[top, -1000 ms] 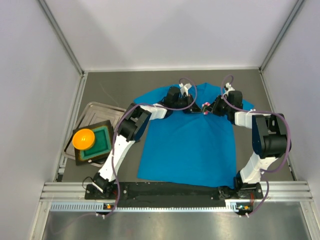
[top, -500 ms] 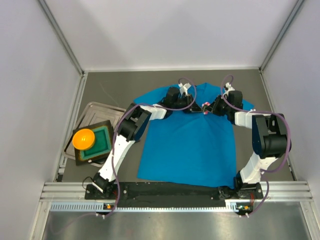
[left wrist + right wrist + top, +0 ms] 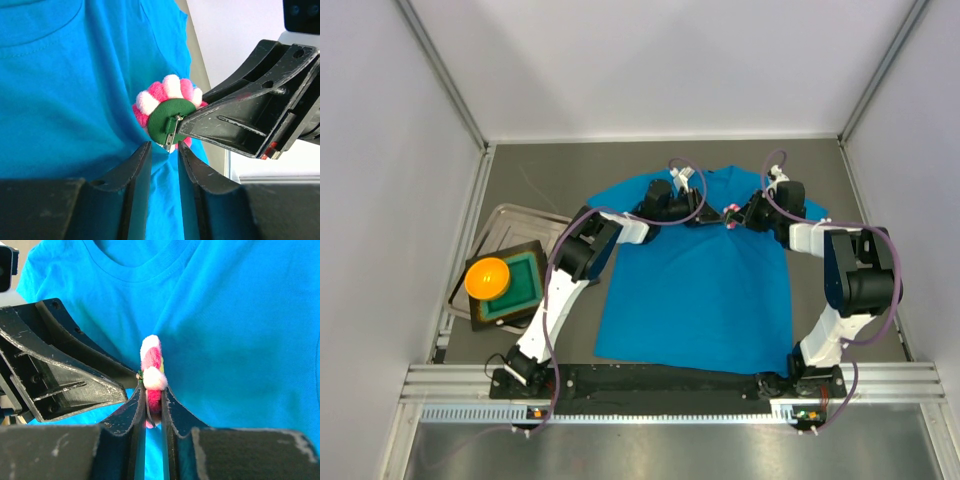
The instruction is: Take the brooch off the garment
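The garment [image 3: 695, 290] is a bright blue T-shirt lying flat on the dark table, collar at the far side. The brooch [image 3: 730, 211], with pink and white petals, sits near the collar. In the left wrist view its green back and metal pin show [image 3: 169, 119]. My right gripper [image 3: 153, 392] is shut on the brooch [image 3: 151, 371], which stands edge-on between the jaws. My left gripper [image 3: 164, 155] is closing on a raised fold of the garment [image 3: 75, 100] right beside the pin. The two grippers [image 3: 708, 213] [image 3: 736, 216] meet tip to tip.
A metal tray [image 3: 508, 222] at the left holds a dark green-lined box [image 3: 520, 285] with an orange bowl [image 3: 487, 276] on it. Grey walls enclose the table on three sides. The arm bases stand at the near edge.
My left wrist has shifted slightly to the left, away from the right gripper. The right arm and the brooch have stayed in place.
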Motion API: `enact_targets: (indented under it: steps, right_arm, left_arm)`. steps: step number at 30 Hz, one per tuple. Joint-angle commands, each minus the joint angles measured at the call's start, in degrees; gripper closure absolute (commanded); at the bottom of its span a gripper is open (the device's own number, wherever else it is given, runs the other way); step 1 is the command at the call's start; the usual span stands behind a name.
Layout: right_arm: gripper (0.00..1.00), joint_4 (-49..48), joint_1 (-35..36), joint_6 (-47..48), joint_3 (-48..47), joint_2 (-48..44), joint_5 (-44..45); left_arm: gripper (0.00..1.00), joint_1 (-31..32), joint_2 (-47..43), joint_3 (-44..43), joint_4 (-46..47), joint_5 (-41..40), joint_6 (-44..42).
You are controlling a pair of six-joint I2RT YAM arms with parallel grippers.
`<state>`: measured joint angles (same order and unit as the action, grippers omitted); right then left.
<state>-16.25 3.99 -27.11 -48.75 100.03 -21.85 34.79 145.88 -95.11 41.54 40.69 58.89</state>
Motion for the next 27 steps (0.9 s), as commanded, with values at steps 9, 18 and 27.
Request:
enact_targets:
  steps: [9,18,27]
  right_arm:
    - [1.00,-2.47,0.23,0.75,-0.64,0.17,-1.62]
    - [1.00,-2.56,0.23,0.83,-0.73,0.17,-1.71]
    - [1.00,-2.65,0.23,0.83,-0.56,0.17,-1.88]
  left_arm:
    - [0.77,0.72,-1.48,-2.54,2.41,0.36,-1.50]
    - [0.82,1.34,-0.78,-4.47,0.91,0.36,-2.12]
    - [0.87,1.34,-0.78,-4.64,-1.72,0.36,-3.35]
